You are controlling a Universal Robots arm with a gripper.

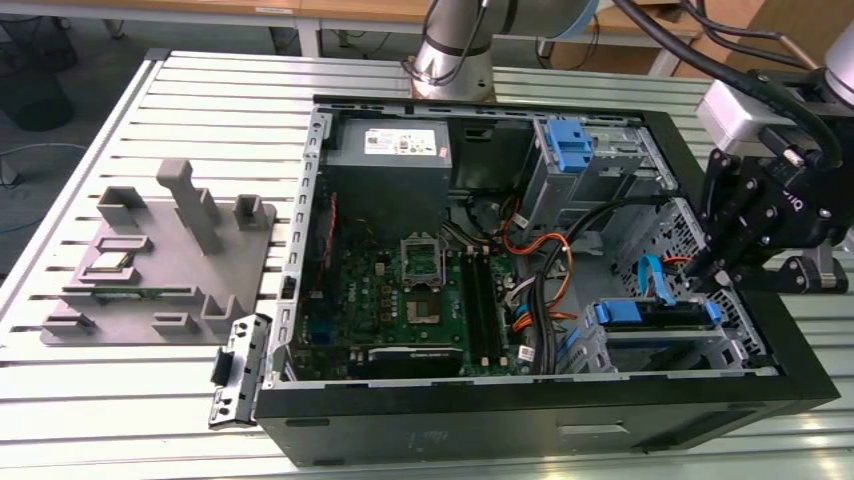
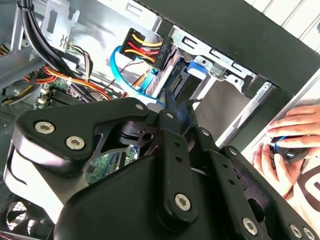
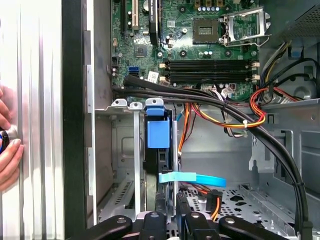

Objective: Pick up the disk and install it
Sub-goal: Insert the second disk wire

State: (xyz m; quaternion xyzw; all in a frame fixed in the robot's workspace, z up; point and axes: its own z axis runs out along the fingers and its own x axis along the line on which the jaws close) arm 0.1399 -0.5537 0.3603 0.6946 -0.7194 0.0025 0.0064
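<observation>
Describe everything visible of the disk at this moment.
The disk sits on edge in the metal drive bay at the case's front corner, on the exterior view's right. A dark slab with blue plastic rails and a blue tab, it is seated between the bay's walls. The hand hovers just above it.

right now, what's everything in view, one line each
computer case: one, black, open on the slatted table
motherboard: one, green, on the case floor
power supply: one, grey, far corner of the case
disk: one, blue-railed, in the drive cage at the exterior view's right
blue cable: one, flat, beside the disk
fixture: one, grey, on the table at the exterior view's left
person's hand: outside the case
gripper: one, black, above the disk
</observation>
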